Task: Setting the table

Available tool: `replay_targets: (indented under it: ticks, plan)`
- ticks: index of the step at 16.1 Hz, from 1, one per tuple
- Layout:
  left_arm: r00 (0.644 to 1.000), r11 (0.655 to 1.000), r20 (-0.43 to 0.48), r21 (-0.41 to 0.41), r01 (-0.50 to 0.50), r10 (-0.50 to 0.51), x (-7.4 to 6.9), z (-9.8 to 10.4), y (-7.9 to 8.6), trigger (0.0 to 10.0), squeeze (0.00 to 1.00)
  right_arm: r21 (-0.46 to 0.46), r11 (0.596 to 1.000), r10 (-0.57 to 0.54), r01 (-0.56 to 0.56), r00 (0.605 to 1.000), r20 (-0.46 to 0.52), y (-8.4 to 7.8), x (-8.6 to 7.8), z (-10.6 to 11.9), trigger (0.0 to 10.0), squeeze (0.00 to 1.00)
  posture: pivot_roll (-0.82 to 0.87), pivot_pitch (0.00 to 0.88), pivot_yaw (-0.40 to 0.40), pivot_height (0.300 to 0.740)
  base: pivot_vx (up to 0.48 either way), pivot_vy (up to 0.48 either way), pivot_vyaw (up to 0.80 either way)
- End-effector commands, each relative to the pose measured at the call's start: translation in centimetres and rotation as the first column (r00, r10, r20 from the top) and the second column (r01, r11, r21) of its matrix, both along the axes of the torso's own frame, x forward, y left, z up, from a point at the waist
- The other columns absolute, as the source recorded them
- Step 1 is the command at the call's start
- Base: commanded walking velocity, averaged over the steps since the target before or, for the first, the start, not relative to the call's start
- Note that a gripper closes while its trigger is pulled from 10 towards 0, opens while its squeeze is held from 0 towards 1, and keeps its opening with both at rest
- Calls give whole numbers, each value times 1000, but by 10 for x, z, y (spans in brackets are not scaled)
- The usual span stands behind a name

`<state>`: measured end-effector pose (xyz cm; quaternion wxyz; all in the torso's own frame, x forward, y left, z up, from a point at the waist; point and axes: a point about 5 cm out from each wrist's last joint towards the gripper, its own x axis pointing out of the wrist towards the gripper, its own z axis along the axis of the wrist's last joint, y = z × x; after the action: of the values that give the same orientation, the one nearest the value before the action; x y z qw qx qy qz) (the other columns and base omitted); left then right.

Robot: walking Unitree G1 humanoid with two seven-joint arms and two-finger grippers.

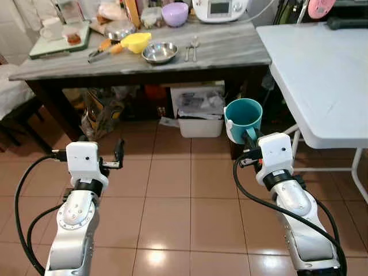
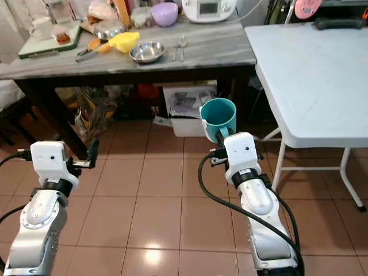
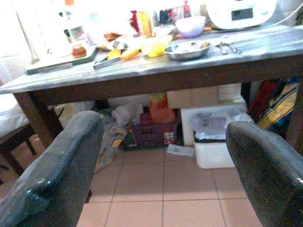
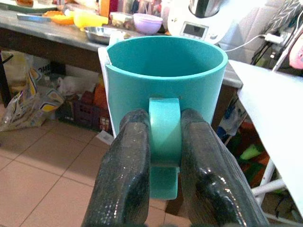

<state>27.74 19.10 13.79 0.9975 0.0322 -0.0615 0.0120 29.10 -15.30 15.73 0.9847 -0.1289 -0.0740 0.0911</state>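
Right gripper [image 4: 163, 156] pinches upright, seemingly empty teal mug [image 4: 165, 75] by its handle; left gripper [image 3: 161, 156] spread

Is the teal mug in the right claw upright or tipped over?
Upright. The teal mug has its open mouth facing up, and the right claw grips its handle from both sides, above the tiled floor.

Teal mug [image 4: 165, 80]: base hidden behind the right pincer [image 4: 165, 165], whose fingers [image 4: 125, 175] cover the sides of the handle.
White surface [image 1: 322, 75]: far side cut off by the frame's edge.
Pink object [image 1: 321, 7]: cut off at the top, kind unclear.
Clutter under the dark surface [image 1: 144, 57]: shadowed, indistinct.
Items by the window [image 3: 71, 28]: washed out by glare.
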Motion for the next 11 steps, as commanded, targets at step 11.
replay_targets:
  ticks: [11]
  plan:
    - [999,999,-4,-19,32,-33,-4,-6,-6,10000,0,-9,1000,15,-14,999,31,3,5,6,10000,0,-252,87,100,740,309,0,0]
